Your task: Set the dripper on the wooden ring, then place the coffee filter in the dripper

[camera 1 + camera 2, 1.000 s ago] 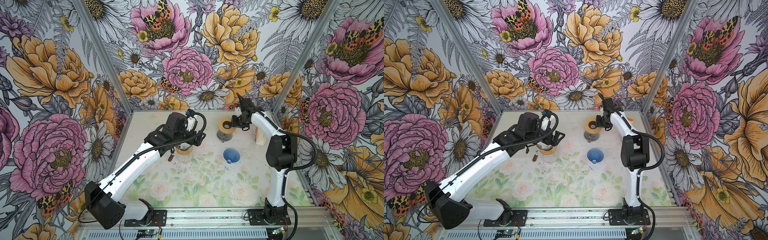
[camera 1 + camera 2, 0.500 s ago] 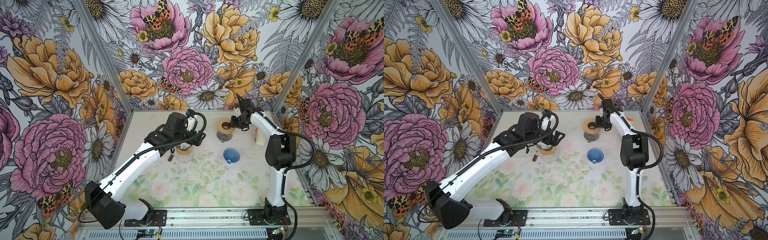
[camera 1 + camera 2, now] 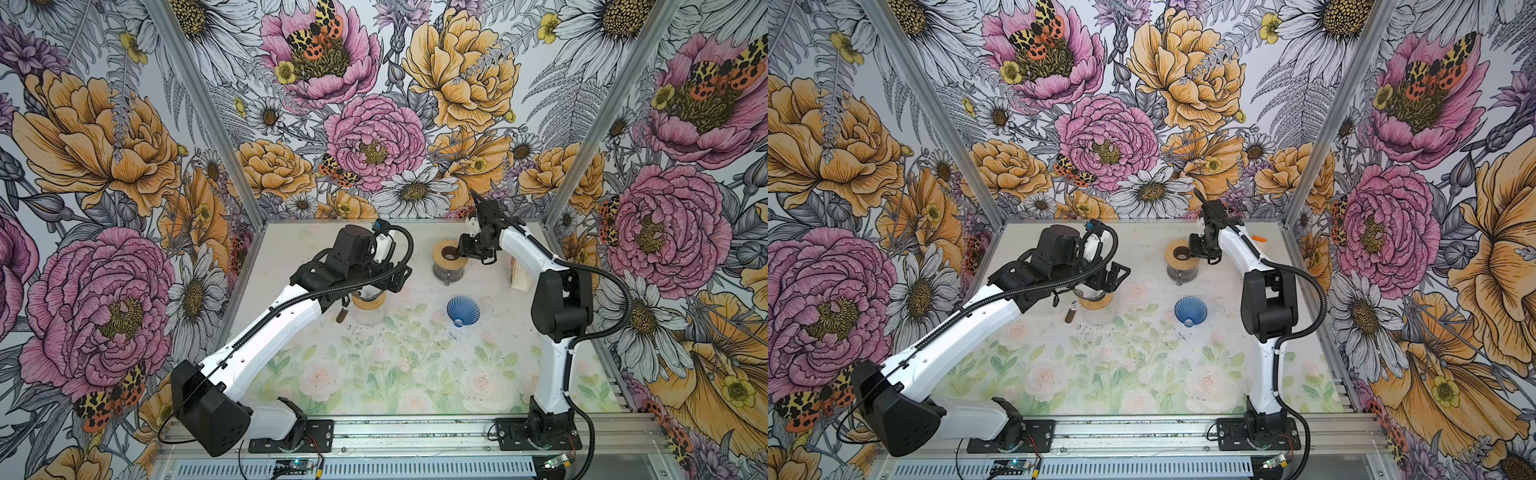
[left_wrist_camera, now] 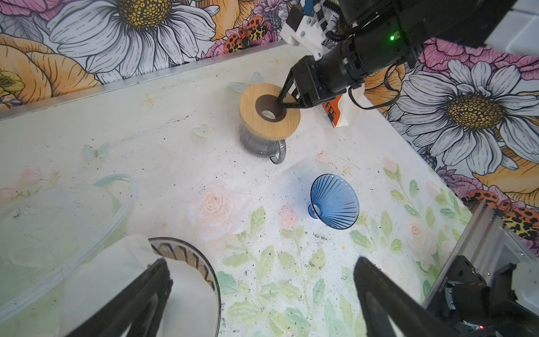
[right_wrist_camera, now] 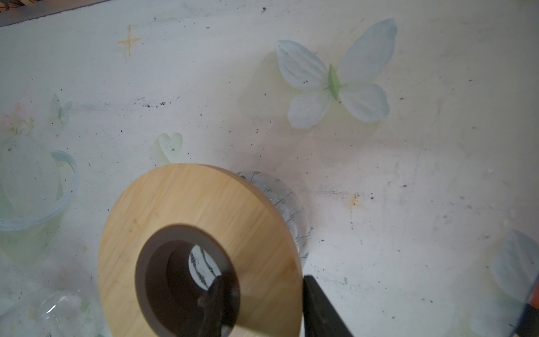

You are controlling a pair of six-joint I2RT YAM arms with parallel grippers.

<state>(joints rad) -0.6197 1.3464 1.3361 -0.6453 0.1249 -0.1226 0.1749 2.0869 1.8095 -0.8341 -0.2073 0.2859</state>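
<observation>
Your table (image 3: 395, 365), flower-printed and flecked with dark specks (image 4: 316, 235)
Toward the back you have a wooden-topped glass jug (image 3: 447, 262); a blue dripper (image 3: 462, 311) lies on its side in front of it, apart; a clear jar (image 3: 369, 313) stands to the left, a small brown stick (image 3: 341, 316) just beside it; a carton (image 4: 342, 115) sits at the right edge.

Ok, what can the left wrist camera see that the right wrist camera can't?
Only the left wrist view shows the blue dripper, the white filter and the open left tool. Only the right wrist view shows the whole printed butterfly, half hidden in the left wrist view. Both show the wooden ring on the glass jug, with the right tool straddling its edge.
</observation>
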